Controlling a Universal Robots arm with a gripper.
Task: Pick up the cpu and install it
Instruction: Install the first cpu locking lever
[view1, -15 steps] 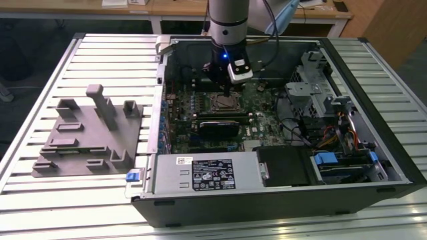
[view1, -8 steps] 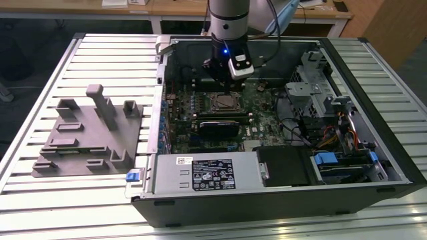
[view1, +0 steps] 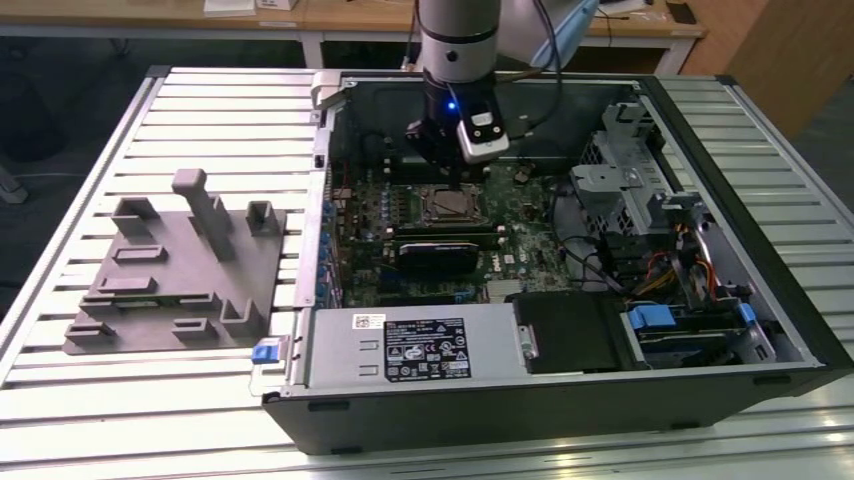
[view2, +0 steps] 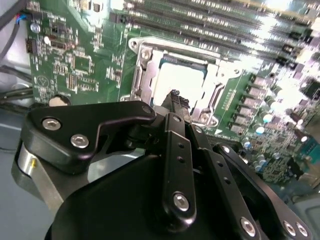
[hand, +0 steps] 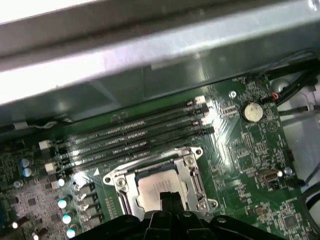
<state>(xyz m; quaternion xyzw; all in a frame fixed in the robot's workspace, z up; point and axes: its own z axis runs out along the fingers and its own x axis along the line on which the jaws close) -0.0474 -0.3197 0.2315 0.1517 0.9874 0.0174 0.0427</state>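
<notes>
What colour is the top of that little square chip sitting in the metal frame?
Shiny silver-grey. The cpu shows best in the first wrist view.

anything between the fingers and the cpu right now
Nothing visible. In both wrist views the gripper hangs right over the cpu, which already lies inside the metal-framed socket on the motherboard, with no cable or part between them.

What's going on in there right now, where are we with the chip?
The arm has reached down into the open computer case, and its gripper is right over the metal-framed socket on the green motherboard. The cpu, silver-topped, lies inside the socket frame in both wrist views, with the fingertips directly above it. Whether the fingers are touching or gripping the chip cannot be made out. The grey plastic fixture sits on the table to the exterior view's left of the case.
</notes>
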